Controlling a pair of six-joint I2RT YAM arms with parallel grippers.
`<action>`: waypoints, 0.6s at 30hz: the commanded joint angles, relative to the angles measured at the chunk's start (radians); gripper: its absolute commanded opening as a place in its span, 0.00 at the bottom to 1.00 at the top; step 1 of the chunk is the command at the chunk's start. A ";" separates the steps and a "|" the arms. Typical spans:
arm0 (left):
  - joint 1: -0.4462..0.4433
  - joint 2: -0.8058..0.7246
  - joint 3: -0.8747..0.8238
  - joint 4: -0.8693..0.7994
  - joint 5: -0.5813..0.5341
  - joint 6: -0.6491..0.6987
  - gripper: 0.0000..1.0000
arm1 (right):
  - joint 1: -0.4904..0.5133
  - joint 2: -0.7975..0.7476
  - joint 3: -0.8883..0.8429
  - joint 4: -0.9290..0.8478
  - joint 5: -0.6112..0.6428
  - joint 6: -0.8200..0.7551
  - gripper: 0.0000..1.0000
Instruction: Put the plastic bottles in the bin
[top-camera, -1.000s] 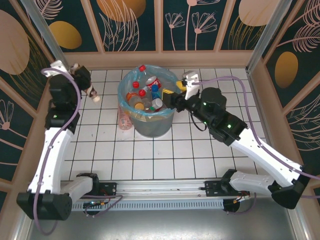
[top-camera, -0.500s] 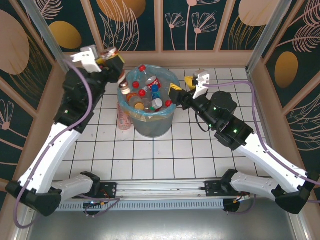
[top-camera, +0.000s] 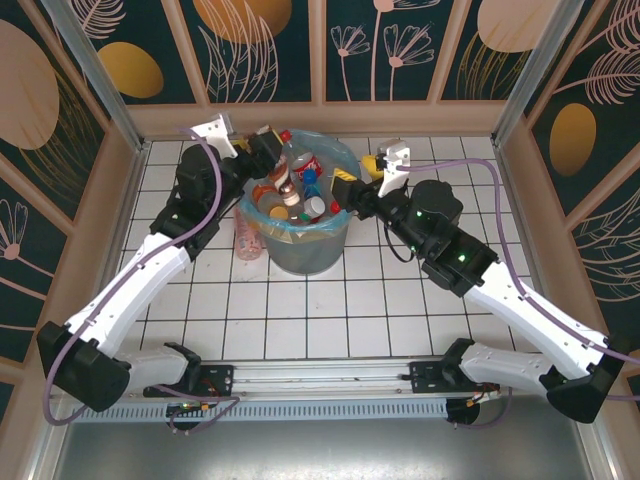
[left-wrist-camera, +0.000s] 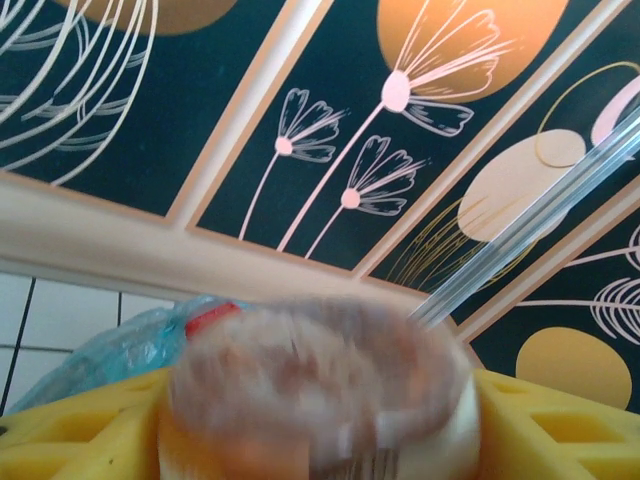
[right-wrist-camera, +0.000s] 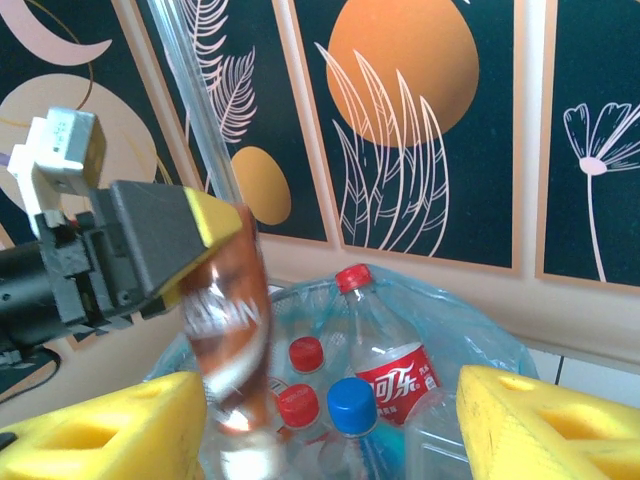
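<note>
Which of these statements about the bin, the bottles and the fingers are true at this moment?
1. A pink-labelled clear plastic bottle is outside the round grey bag-lined bin, on the white tiles to its left in the top view. True.
2. The bin is empty. False: several clear bottles with red and blue caps are in it.
3. The fingers of the right gripper hold a bottle. False: they are open and empty by the bin's right rim.
4. A brown-filled clear bottle is between the fingers of the left gripper, above the bin. True.
</note>
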 joint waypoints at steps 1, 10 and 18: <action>-0.004 0.019 -0.015 0.051 0.009 -0.063 0.70 | 0.008 0.001 -0.011 0.033 0.006 0.024 0.68; -0.003 -0.045 -0.011 0.006 -0.170 0.007 0.78 | 0.008 0.002 -0.016 0.013 0.003 0.022 0.68; -0.002 0.079 0.232 -0.150 -0.262 0.244 0.71 | 0.008 0.020 -0.017 0.013 -0.012 0.030 0.68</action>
